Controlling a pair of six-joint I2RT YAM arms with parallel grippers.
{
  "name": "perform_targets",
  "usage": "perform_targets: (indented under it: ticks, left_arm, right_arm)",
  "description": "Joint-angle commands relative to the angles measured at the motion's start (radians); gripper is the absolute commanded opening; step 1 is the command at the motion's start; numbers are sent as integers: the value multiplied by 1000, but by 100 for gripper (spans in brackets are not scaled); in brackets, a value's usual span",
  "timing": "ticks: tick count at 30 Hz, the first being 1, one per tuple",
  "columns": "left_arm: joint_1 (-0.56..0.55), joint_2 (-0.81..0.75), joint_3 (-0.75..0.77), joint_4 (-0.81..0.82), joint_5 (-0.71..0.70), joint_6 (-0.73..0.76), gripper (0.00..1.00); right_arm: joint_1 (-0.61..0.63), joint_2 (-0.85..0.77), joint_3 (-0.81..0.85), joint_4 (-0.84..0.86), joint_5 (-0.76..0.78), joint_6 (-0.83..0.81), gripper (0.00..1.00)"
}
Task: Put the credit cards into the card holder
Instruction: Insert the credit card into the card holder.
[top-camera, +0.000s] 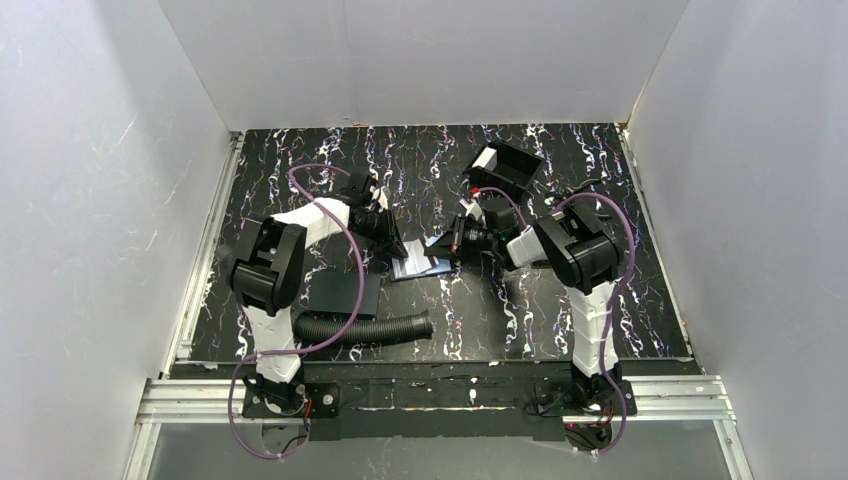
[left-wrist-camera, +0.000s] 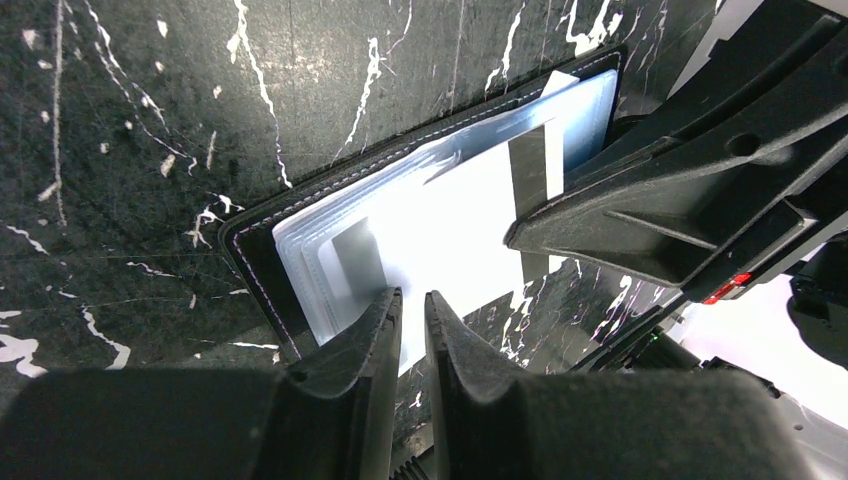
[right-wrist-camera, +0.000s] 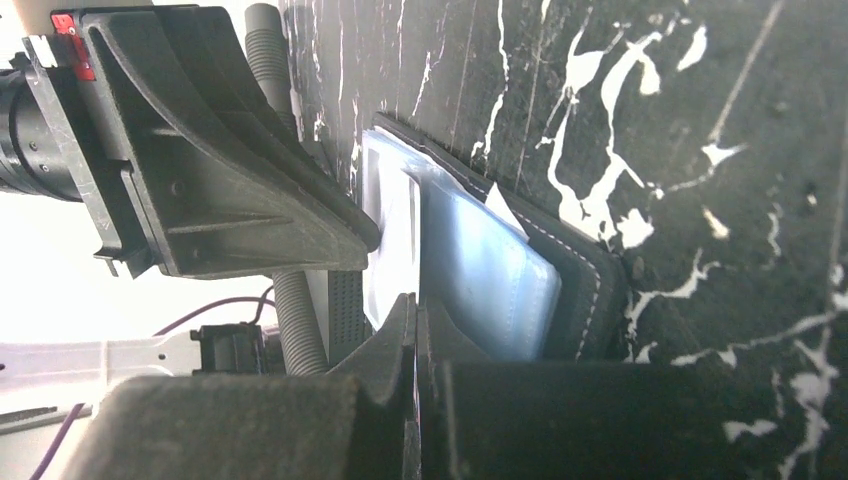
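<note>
Left gripper holds its jaws slightly apart over the pale credit card; right gripper, jaws pressed together, pinches the card. Feed the card flat, square to the mouth of the clear sleeve.

Table, hose, pad and box around the two pincers

A black table veined with white carries everything. A ribbed black hose lies on the near side of the left pincer, and a flat black square pad sits just beside the hose, nearer that pincer. Beyond the right pincer, farther back, a black box-like object sits tilted. White walls close three sides.
</note>
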Motion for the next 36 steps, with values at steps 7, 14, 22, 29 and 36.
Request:
perform_targets:
  ticks: [7,14,22,29,36]
  left_arm:
    - [25,-67,-17,-129,-4,19,35]
    - [114,-149,-34,-156,-20,20,38]
    - [122,-37,-32,-115,3,29,43]
    - [111,-1,-69,-40,62,-9,28]
    - [106,-4,-119,-18,52,-29,16]
  right_arm:
    - [22,19,-63,189,131,126,1]
    - [26,20,-70,181,137,116,1]
    - [33,30,-62,173,141,107,1]
    - [39,29,-56,170,154,105,1]
    - [51,40,-62,239,166,172,1]
